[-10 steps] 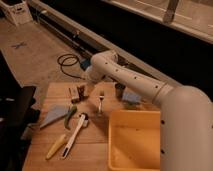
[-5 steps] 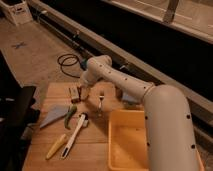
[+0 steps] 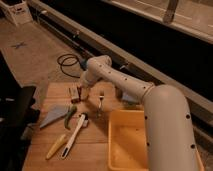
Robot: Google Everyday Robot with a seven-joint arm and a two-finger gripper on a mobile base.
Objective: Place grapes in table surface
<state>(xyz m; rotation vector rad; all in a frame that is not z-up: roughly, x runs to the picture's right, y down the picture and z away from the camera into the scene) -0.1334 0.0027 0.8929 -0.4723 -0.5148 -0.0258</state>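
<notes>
My white arm comes in from the lower right, bends at the elbow [image 3: 97,67] and reaches down toward the back left of the table surface [image 3: 95,150], a light-brown plank top. The gripper [image 3: 83,93] hangs well above the wood with its jaws apart. Below its tip, on the table, lies a small dark reddish lump that looks like the grapes [image 3: 79,95]. It sits against a small tan block [image 3: 74,92], and the gripper partly hides it. I cannot tell whether the fingers touch it.
A fork [image 3: 100,104] lies right of the gripper, a dark cup [image 3: 120,93] behind the arm. A big yellow tub [image 3: 132,142] fills the front right. A grey wedge [image 3: 52,116], a green piece [image 3: 70,116], a white-handled tool [image 3: 75,134] and a yellow one [image 3: 56,146] lie front left.
The arm has swung left and the gripper has come down toward the tan block. The things on the table have not moved.
</notes>
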